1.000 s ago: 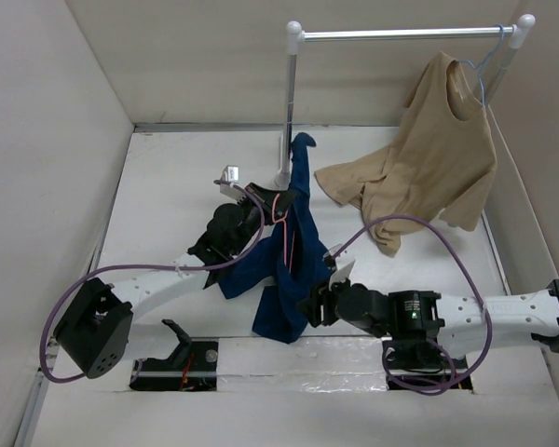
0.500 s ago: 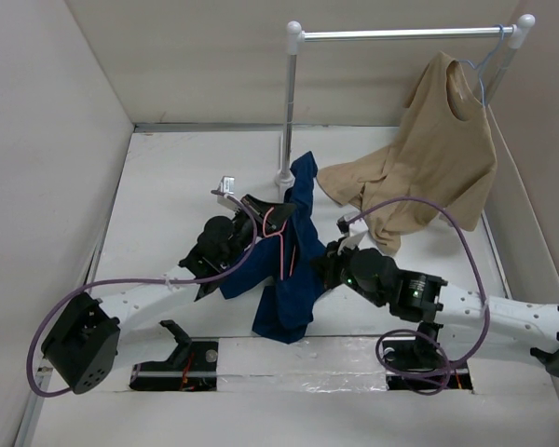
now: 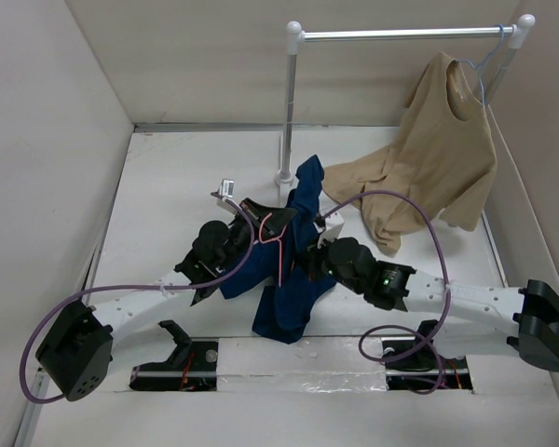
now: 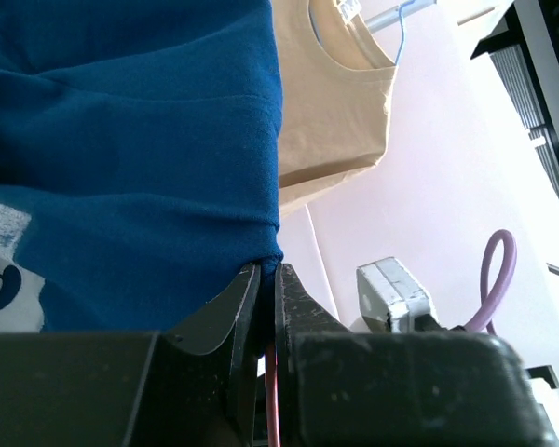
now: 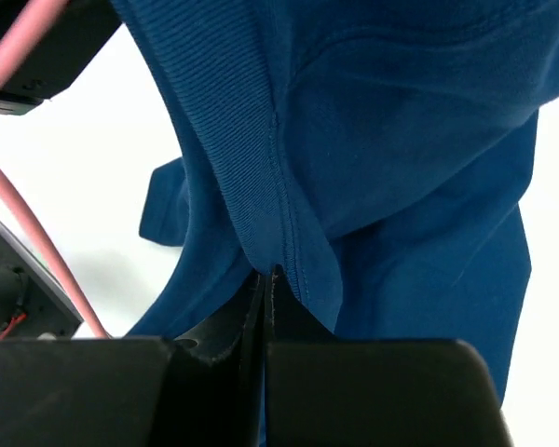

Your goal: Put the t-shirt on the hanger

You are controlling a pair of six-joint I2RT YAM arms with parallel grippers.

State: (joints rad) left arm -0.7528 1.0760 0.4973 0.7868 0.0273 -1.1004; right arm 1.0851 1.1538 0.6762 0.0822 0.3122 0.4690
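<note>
The navy t-shirt (image 3: 285, 296) hangs bunched between my two arms over the table, its pale print (image 4: 0, 244) showing in the left wrist view. The pink wire hanger (image 3: 279, 229) sits against the shirt's upper part. My left gripper (image 3: 261, 213) is shut on the hanger wire (image 4: 272, 402), with blue cloth (image 4: 130, 140) pressed at its fingertips (image 4: 248, 279). My right gripper (image 3: 309, 253) is shut on a ribbed, stitched edge of the t-shirt (image 5: 261, 186). The pink hanger (image 5: 37, 237) runs just left of it.
A tan t-shirt (image 3: 438, 158) on a light blue hanger (image 3: 484, 65) hangs from the white rail (image 3: 401, 34) at back right, its hem draped on the table. The rail's post (image 3: 289, 112) stands just behind the navy shirt. Walls close in both sides.
My right gripper has moved up and left into the shirt and shut on its edge. The left arm has swung slightly, and the shirt's top has shifted right.
</note>
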